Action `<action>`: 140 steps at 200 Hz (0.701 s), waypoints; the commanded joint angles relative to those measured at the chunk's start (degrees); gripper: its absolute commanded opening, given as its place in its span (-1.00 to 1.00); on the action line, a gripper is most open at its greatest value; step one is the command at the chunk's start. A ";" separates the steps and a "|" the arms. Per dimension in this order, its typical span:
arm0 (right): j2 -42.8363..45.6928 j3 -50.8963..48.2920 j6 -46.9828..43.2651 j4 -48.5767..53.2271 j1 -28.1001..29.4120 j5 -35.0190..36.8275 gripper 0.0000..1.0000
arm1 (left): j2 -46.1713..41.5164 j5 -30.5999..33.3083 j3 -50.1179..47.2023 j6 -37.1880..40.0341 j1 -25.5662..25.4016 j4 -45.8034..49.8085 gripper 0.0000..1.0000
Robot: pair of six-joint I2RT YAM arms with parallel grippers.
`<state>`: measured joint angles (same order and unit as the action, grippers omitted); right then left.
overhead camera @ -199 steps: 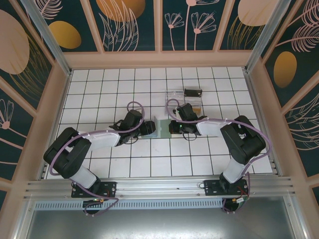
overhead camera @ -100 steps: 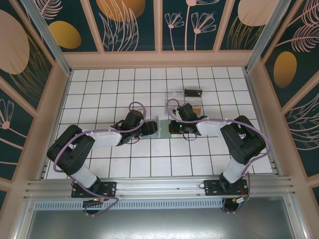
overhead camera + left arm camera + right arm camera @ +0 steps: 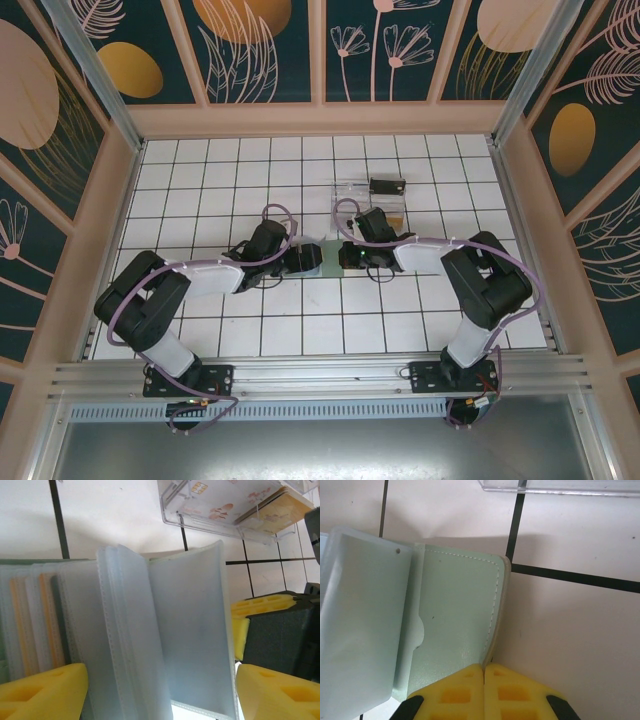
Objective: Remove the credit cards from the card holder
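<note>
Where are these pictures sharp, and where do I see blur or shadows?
Top external: sharp and evenly lit. Left wrist: the clear sleeves look blurred, the clear tray sharper. Right wrist: the card holder shows sharp stitching, with a soft shadow beyond it.

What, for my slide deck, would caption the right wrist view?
Right gripper shut on the edge of the open pale-green card holder, clear tray beyond.

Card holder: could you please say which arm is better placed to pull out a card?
Left, probably: the left fingers stand open astride the card sleeves, while the right fingers are shut on the edge of the card holder.
</note>
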<state>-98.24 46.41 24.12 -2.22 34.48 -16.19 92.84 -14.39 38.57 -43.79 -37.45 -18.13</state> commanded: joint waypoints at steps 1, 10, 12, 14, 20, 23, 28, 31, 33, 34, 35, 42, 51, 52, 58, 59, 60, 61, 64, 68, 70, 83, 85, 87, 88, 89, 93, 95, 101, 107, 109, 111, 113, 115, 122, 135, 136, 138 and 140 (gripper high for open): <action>-1.31 -0.50 0.23 -0.85 -0.27 -1.17 -0.95 | -1.93 -2.19 -0.69 0.25 -0.17 -2.26 0.56; -1.28 -0.53 0.34 -0.94 -0.29 -1.26 -0.95 | -2.30 -2.65 -0.77 0.28 -0.17 -2.67 0.56; -1.28 -0.53 0.32 -0.95 -0.25 -1.27 -0.95 | -2.42 -2.83 -0.77 0.24 -0.17 -2.80 0.56; -1.26 -0.58 0.34 -1.01 -0.28 -1.23 -0.95 | -2.51 -3.01 -0.77 0.21 -0.17 -3.01 0.56; -1.41 -0.53 0.31 -1.09 -0.28 -1.22 -0.95 | -2.70 -3.61 -0.78 0.13 -0.21 -3.50 0.56; -1.35 -0.53 0.31 -1.12 -0.23 -1.22 -0.95 | -2.74 -3.93 -0.77 0.02 -0.25 -3.85 0.56; -1.37 -0.59 0.31 -1.10 -0.29 -1.22 -0.95 | -2.83 -4.53 -0.77 -0.08 -0.32 -4.43 0.56; -1.39 -0.62 0.38 -1.11 -0.29 -1.22 -0.95 | -2.84 -4.87 -0.77 -0.15 -0.38 -4.86 0.56; -1.36 -0.62 0.40 -1.16 -0.25 -1.15 -0.95 | -2.84 -5.17 -0.77 -0.24 -0.42 -5.17 0.55; -1.35 -0.67 0.40 -1.14 -0.27 -1.14 -0.95 | -2.84 -5.32 -0.73 -0.33 -0.42 -5.30 0.55; -1.35 -0.64 0.40 -1.13 -0.28 -1.13 -0.95 | -2.84 -5.44 -0.71 -0.33 -0.43 -5.41 0.55; -1.38 -0.62 0.40 -1.21 -0.29 -1.15 -0.95 | -2.62 -6.16 -0.61 -0.63 -0.73 -6.31 0.55; -1.30 -0.62 0.40 -1.30 -0.29 -1.13 -0.95 | -2.30 -6.77 -0.35 -1.02 -1.11 -7.20 0.55; -1.32 -0.62 0.40 -1.30 -0.29 -1.09 -0.95 | -2.22 -6.78 -0.30 -1.03 -1.17 -7.28 0.55; -1.21 -0.64 0.40 -1.37 -0.32 -1.04 -0.95 | -1.85 -6.83 0.04 -1.11 -1.59 -7.58 0.55; -1.19 -0.68 0.45 -1.38 -0.35 -1.00 -0.95 | -1.77 -6.81 0.16 -1.12 -1.67 -7.56 0.55; -1.22 -0.69 0.51 -1.38 -0.32 -0.98 -0.95 | -1.69 -6.80 0.22 -1.12 -1.75 -7.54 0.55; -1.15 -0.75 0.59 -1.38 -0.35 -0.96 -0.95 | -1.60 -6.79 0.30 -1.12 -1.79 -7.54 0.55; -1.10 -0.77 0.62 -1.46 -0.32 -0.98 -0.95 | -1.39 -6.73 0.59 -1.14 -1.93 -7.53 0.54; -0.93 -0.86 0.81 -1.58 -0.43 -0.75 -0.94 | -1.02 -6.70 0.89 -1.27 -2.22 -7.53 0.54; -0.74 -0.95 0.94 -1.68 -0.46 -0.60 -0.94 | -0.82 -6.64 0.94 -1.29 -2.35 -7.60 0.54; 0.75 -1.87 1.82 -2.42 -0.93 0.54 -0.89 | 0.24 -6.29 1.54 -1.60 -3.18 -8.21 0.54; 1.11 -2.03 1.99 -2.54 -1.02 0.78 -0.87 | 0.41 -6.29 1.69 -1.64 -3.34 -8.25 0.54; 1.47 -2.21 2.12 -2.66 -1.13 0.97 -0.85 | 0.63 -6.27 1.80 -1.71 -3.44 -8.39 0.53; 1.64 -2.29 2.23 -2.73 -1.19 1.07 -0.84 | 0.74 -6.27 1.88 -1.72 -3.52 -8.40 0.53; 1.82 -2.38 2.33 -2.72 -1.27 1.11 -0.83 | 0.84 -6.31 1.91 -1.77 -3.55 -8.45 0.53; 2.50 -2.81 2.63 -3.00 -1.53 1.62 -0.79 | 1.20 -6.35 2.14 -1.87 -3.77 -8.62 0.53; 2.91 -2.99 2.74 -3.15 -1.63 1.82 -0.77 | 1.45 -6.35 2.19 -1.94 -3.90 -8.71 0.53; 4.14 -3.68 3.09 -3.46 -2.14 2.30 -0.71 | 2.08 -6.43 2.59 -2.14 -4.31 -9.08 0.53; 5.24 -4.38 3.40 -3.80 -2.57 2.68 -0.67 | 2.76 -6.60 2.99 -2.31 -4.72 -9.44 0.53; 5.60 -4.61 3.46 -3.97 -2.75 2.72 -0.67 | 2.96 -6.61 3.07 -2.34 -4.84 -9.48 0.53; 5.99 -4.83 3.54 -4.14 -2.82 2.73 -0.66 | 3.18 -6.61 3.20 -2.39 -4.96 -9.54 0.53; 6.34 -5.01 3.56 -4.25 -2.83 2.69 -0.66 | 3.39 -6.61 3.32 -2.43 -5.06 -9.55 0.53; 6.73 -5.15 3.56 -4.41 -2.82 2.66 -0.66 | 3.58 -6.61 3.37 -2.44 -5.19 -9.66 0.53; 7.66 -5.81 3.65 -4.80 -2.82 2.20 -0.64 | 4.19 -6.69 3.82 -2.52 -5.49 -9.64 0.52; 8.61 -6.31 3.65 -5.23 -2.84 0.95 -0.58 | 4.58 -6.60 3.93 -2.66 -5.57 -9.88 0.52; 8.64 -6.37 3.65 -5.29 -2.84 0.83 -0.58 | 4.52 -6.61 3.91 -2.68 -5.59 -9.90 0.52; 8.69 -6.34 3.65 -5.33 -2.84 0.64 -0.58 | 4.47 -6.57 3.89 -2.70 -5.61 -9.95 0.52; 8.73 -6.38 3.65 -5.34 -2.84 0.37 -0.57 | 4.44 -6.54 3.78 -2.70 -5.57 -10.09 0.53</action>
<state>-92.82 41.10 26.72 -4.89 31.79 -15.00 96.31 -19.88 40.99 -45.50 -42.59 -25.58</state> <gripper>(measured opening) 0.202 0.761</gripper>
